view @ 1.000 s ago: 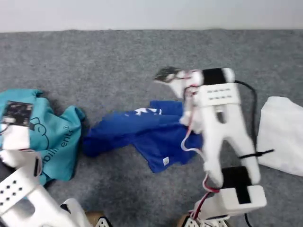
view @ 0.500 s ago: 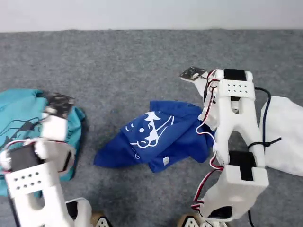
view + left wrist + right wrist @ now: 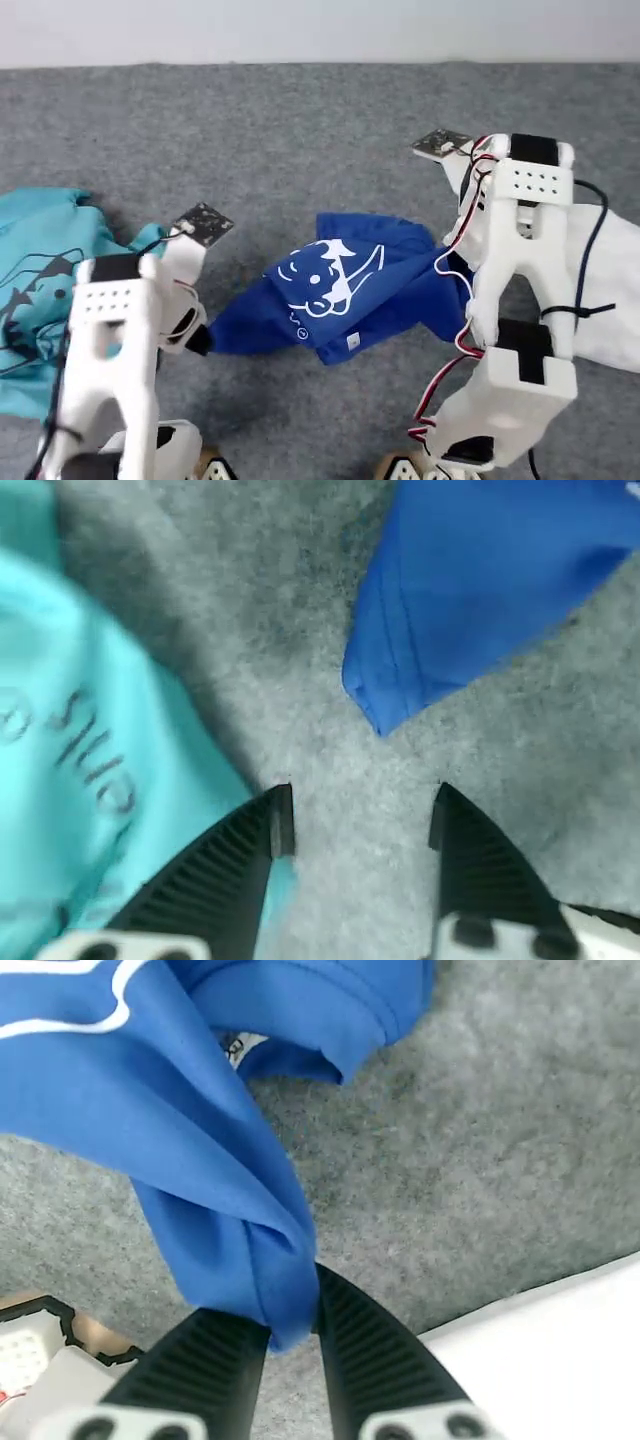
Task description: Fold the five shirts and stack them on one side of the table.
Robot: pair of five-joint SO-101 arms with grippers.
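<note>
Blue shirt (image 3: 340,290), crumpled at frame centre on the grey bench (image 3: 300,120): soft, light, likely to sag. Right gripper (image 3: 290,1312): fingers clamped on a bunched edge. Left gripper (image 3: 360,805): fingers apart near the opposite corner, the sensible second hold.

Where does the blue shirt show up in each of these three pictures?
High view: blue shirt at the table's middle.
Left wrist view: its corner lies past the open left end effector, near the teal shirt.
Right wrist view: pinched in the right end effector.
Shared landmark: the grey table cover.
</note>
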